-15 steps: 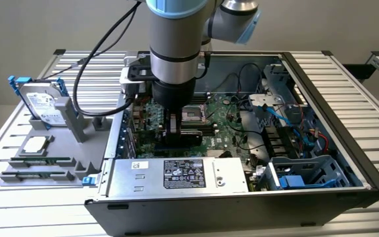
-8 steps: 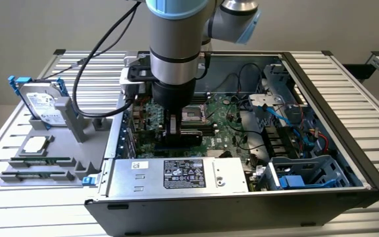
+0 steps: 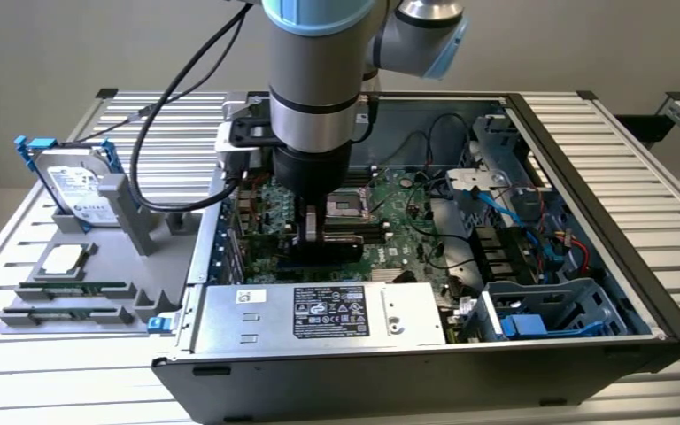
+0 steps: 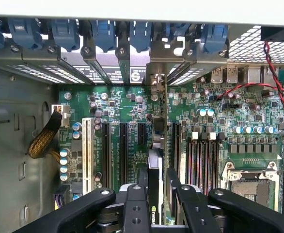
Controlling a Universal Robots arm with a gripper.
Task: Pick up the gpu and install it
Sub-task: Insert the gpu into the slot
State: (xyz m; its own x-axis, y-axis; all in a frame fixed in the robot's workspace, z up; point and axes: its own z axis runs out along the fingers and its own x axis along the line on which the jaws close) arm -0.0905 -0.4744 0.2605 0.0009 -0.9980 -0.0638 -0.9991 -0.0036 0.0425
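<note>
The gpu [image 4: 155, 162] stands on edge over the green motherboard [image 4: 127, 104], in line with the black expansion slots [image 4: 123, 150]. Its silver end bracket [image 4: 156, 82] reaches the case's rear slot openings. My gripper [image 4: 156, 194] straddles the card, one black finger [image 4: 142, 191] on each side, shut on it. In the exterior view my gripper [image 3: 312, 232] reaches straight down into the open computer case [image 3: 623, 221], and the dark card [image 3: 312, 248] shows just below it near the motherboard [image 3: 405, 212]. Whether the card's edge is fully in a slot is hidden.
A silver power supply [image 3: 316, 310] lies at the case's near side, and blue drive cages [image 3: 541, 310] with cables sit on the exterior view's right. Left of the case, a grey fixture [image 3: 127, 221] holds a hard drive [image 3: 74, 190], a processor [image 3: 63, 258] and memory sticks [image 3: 74, 289]. A CPU socket [image 4: 251, 182] lies beside the memory slots.
</note>
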